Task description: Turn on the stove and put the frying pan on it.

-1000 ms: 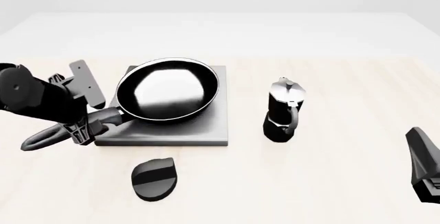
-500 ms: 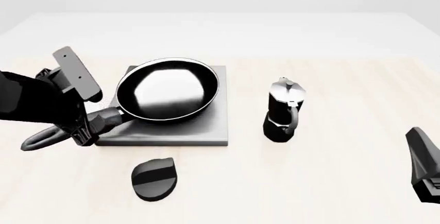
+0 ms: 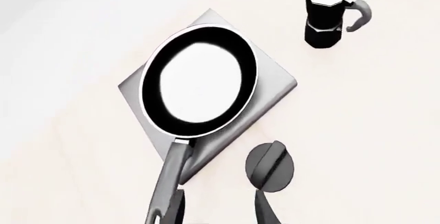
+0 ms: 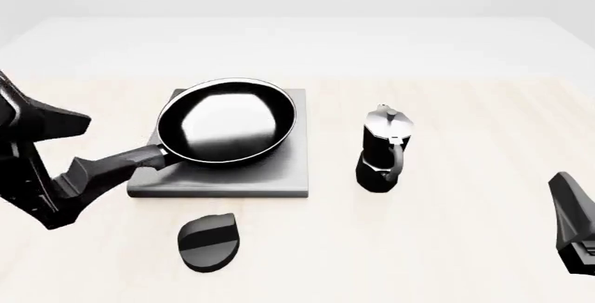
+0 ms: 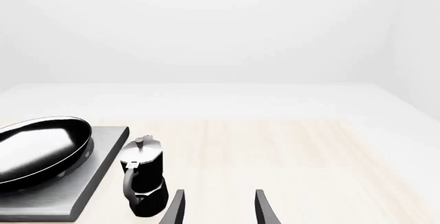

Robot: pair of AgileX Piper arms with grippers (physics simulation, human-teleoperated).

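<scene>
A: Entry, left to right. My left gripper (image 3: 218, 208) hangs above the near left part of the table (image 4: 465, 247), fingers apart, nothing between them; in the left wrist view the pan handle's end shows just beside one finger, not inside the gap. I cannot tell whether it touches.

B: Where is the frying pan?

A: The frying pan (image 4: 226, 120) sits on the stove (image 4: 279, 174), bowl over the burner area, handle (image 4: 116, 164) running off the plate's near left corner toward my left arm. My judgement: it lies that way because the handle is the only graspable part, so it points to the arm that serves it.

B: Anything in the pan?

A: Nothing; only a bright reflection on the glossy base.

B: And the stove itself?

A: The grey plate lies left of centre on the table. The pan hides the burner rings, so I cannot tell whether it is on. A small black round knob (image 4: 209, 242) lies on the table just off the stove's near edge, apart from it.

B: Further right?

A: A moka pot (image 4: 382, 151) stands upright, right of the stove, lid shut; contents hidden. My right gripper (image 5: 218, 207) is low at the near right edge, fingers apart, holding nothing, well apart from everything.

B: Status?

A: Pan placement looks done. Knob state unconfirmed.
</scene>
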